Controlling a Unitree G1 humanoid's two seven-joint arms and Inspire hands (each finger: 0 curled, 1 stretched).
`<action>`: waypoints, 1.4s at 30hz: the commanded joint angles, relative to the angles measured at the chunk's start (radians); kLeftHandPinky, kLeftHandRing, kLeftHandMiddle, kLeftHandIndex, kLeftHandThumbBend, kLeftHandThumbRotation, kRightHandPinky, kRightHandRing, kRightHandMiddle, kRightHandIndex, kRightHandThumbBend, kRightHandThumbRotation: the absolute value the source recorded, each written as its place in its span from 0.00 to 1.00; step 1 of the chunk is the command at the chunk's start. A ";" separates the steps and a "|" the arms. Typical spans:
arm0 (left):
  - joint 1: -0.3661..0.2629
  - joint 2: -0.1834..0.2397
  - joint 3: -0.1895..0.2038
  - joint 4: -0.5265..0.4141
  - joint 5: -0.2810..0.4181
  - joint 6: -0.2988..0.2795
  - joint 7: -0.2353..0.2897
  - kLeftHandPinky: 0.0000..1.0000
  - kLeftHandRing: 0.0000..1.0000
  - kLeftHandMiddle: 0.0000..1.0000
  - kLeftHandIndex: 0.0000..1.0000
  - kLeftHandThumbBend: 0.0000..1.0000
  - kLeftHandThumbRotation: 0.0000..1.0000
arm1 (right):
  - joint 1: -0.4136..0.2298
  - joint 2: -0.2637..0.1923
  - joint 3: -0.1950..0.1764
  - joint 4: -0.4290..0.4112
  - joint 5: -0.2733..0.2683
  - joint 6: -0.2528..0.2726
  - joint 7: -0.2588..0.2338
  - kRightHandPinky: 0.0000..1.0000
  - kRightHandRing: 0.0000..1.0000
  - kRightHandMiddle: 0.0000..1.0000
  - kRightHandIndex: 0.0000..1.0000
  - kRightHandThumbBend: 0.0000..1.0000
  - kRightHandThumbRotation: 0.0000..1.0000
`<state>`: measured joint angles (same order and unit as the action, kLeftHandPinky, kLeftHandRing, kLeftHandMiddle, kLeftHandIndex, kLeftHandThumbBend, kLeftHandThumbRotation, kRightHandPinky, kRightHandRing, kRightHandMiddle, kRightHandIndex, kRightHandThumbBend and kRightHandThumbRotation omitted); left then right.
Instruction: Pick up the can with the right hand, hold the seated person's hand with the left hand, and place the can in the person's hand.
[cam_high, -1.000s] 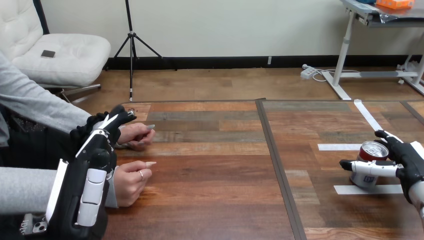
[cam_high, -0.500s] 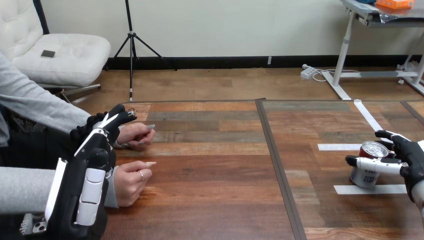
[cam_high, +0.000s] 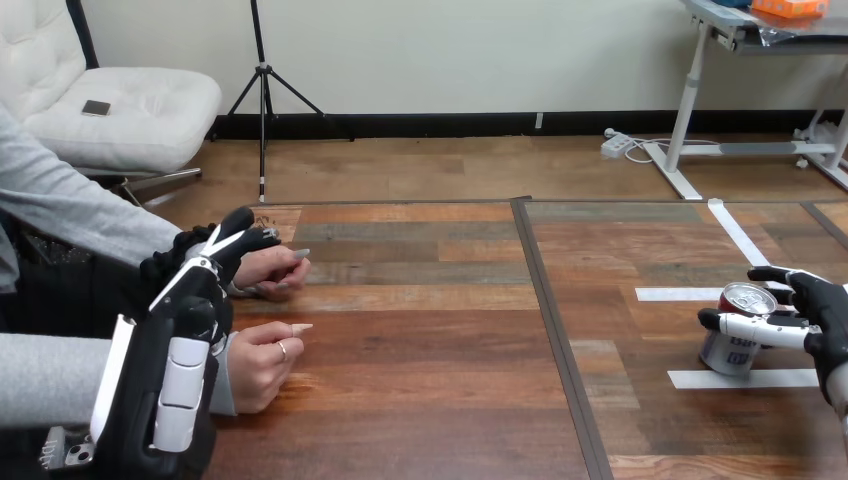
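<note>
A silver can with a red top (cam_high: 733, 345) stands on the table at the right, leaning slightly. My right hand (cam_high: 822, 312) is wrapped round it from the right: the thumb (cam_high: 752, 327) lies across its front and the fingers (cam_high: 778, 274) reach behind its rim. My left hand (cam_high: 192, 300) is raised at the left, its straight fingers (cam_high: 238, 232) reaching over the wrist of the person's far hand (cam_high: 275, 268). I cannot tell whether they touch. The person's near hand (cam_high: 262, 358) rests loosely curled on the table beside my left forearm.
White tape strips lie on the table round the can, one in front (cam_high: 742, 379), one behind (cam_high: 678, 294) and one running away at the back (cam_high: 733, 230). A dark seam (cam_high: 556, 320) splits the tabletop down the middle.
My right hand has slid a little to the right, drawing its thumb tighter across the can, which stays in place. One finger of my left hand has dipped a little; the person's hands are unchanged.
</note>
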<state>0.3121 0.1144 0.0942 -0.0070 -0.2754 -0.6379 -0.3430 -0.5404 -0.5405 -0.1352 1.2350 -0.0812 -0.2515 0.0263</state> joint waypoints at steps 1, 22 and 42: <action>-0.053 -0.002 -0.001 -0.010 -0.012 -0.025 -0.010 1.00 1.00 0.94 0.73 0.70 0.95 | -0.066 0.012 -0.005 -0.002 0.006 -0.006 -0.015 0.58 0.65 0.69 0.74 0.80 0.00; -0.060 -0.004 0.009 -0.002 -0.002 -0.028 -0.005 1.00 1.00 0.93 0.69 0.70 0.96 | -0.074 0.011 0.004 -0.002 -0.002 0.009 -0.027 0.51 0.58 0.62 0.65 0.80 0.00; -0.062 -0.001 0.010 -0.003 -0.005 -0.023 -0.001 1.00 1.00 0.92 0.67 0.71 0.97 | -0.078 0.001 0.027 -0.007 -0.025 0.008 -0.030 0.50 0.55 0.57 0.60 0.83 0.00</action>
<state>0.3041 0.1143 0.0952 -0.0039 -0.2728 -0.6435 -0.3450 -0.5405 -0.5400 -0.1182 1.2352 -0.0961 -0.2321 0.0104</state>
